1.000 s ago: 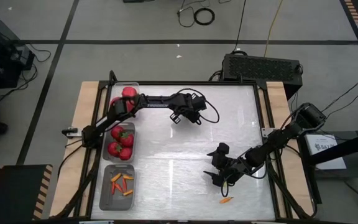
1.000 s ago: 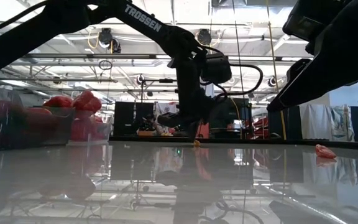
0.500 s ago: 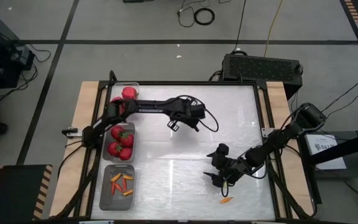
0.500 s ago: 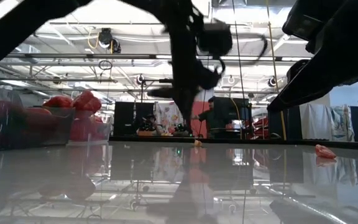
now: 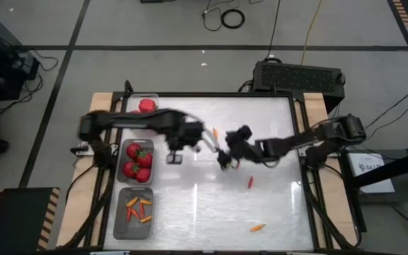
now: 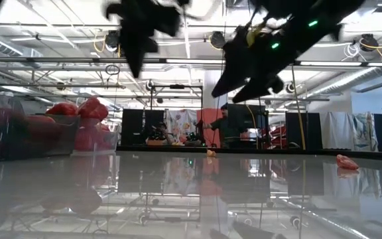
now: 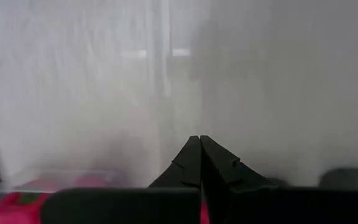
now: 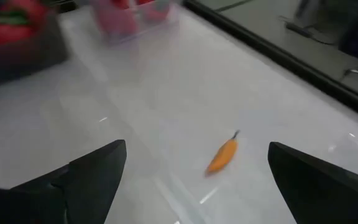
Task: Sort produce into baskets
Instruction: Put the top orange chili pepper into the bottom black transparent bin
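You are reaching with the right gripper (image 5: 223,160) over the middle of the table (image 5: 275,212), fingers spread wide and empty, facing an orange chili (image 8: 222,154) lying loose on the surface near the far edge. Two more chilies (image 5: 250,182) are waiting farther toward your side. The left gripper (image 7: 200,163), fingers pressed together, is hanging beside the baskets (image 5: 137,180) on the left. Next, you likely need to lower over that chili, straddle it, and pinch gently.
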### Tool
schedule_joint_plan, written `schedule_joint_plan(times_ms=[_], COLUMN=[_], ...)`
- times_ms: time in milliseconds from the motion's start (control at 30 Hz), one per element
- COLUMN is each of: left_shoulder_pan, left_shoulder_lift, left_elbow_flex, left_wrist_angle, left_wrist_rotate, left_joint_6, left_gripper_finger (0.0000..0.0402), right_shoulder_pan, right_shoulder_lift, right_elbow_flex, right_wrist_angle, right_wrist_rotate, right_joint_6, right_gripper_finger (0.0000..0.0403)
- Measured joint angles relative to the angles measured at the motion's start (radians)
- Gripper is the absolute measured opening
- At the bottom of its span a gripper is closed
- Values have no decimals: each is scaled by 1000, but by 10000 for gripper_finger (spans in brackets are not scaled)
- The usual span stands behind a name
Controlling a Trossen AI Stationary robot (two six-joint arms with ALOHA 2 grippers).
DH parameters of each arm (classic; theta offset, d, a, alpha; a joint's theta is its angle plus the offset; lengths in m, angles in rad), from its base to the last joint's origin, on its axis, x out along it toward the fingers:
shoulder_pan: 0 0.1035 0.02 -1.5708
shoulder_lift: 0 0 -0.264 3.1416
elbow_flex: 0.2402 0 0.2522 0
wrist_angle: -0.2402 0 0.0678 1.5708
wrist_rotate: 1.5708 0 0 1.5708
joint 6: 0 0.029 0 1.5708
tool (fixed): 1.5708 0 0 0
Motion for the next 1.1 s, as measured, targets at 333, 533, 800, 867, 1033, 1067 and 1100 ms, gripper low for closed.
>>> schedule_joint_plan(times_ms=[333, 533, 800, 867, 1033, 1067, 1100], left_shoulder_pan=[-303, -454, -495, -501, -529, -533, -536], left_shoulder_lift=[-539, -597, -534, -533, -534, -534, -534], left_elbow_flex=[-674, -1007, -1113, -1113, -1113, -1113, -1113], left_wrist_angle=[922, 1765, 2128, 2128, 2128, 2123, 2119], left_wrist_rotate=[-347, -512, -519, -519, -519, -519, -519], left_joint_6=[-254, -84, 44, 43, 65, 69, 70], left_gripper_finger=[0, 1, 6, 6, 7, 7, 8], right_shoulder_pan=[-217, -243, -226, -216, -166, -154, -140], right_shoulder_lift=[241, 394, 492, 495, 491, 489, 484], right_elbow_flex=[40, 61, 96, 96, 93, 92, 91], right_wrist_angle=[215, 287, 280, 273, 288, 310, 338], right_wrist_rotate=[-154, -105, -47, -39, -48, -53, -83], right_joint_6=[15, 92, 128, 140, 150, 150, 148], right_gripper_finger=[384, 368, 250, 198, 53, 30, 17])
